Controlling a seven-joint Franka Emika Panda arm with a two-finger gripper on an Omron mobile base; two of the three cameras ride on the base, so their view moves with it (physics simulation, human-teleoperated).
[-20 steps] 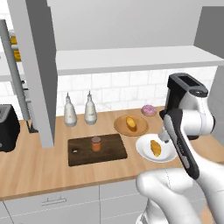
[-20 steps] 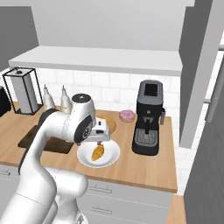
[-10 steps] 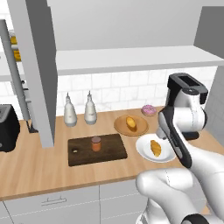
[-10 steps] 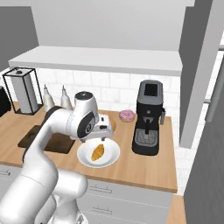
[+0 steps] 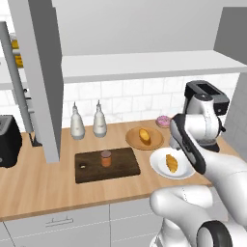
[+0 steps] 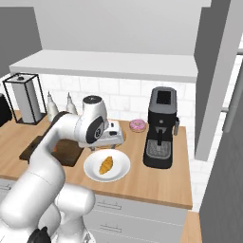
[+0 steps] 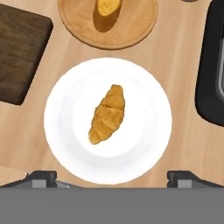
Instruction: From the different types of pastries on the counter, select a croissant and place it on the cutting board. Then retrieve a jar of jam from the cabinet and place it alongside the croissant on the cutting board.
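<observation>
The croissant (image 7: 108,114) lies on a white plate (image 7: 65,109) directly beneath my gripper (image 7: 113,178), whose jaws stand wide open and empty above the plate's near rim. The croissant (image 5: 171,163) and its plate are right of the dark cutting board (image 5: 120,166). The jar of jam (image 5: 106,158) stands upright on that board. The other pastries are a yellow bun (image 5: 144,136) on a round wooden plate and a pink doughnut (image 5: 163,120) behind it. The croissant (image 6: 106,164) also shows below my hand in the right base view.
A black coffee machine (image 6: 161,128) stands just right of the plate. Two white bottles (image 5: 77,123) are behind the board, and a black toaster (image 5: 7,140) sits at far left. The cabinet's open grey door (image 5: 41,82) hangs over the counter (image 5: 38,183).
The arm has swung slightly, keeping the hand over the white plate. The jaws stay open. The croissant, jar and board have not moved.
</observation>
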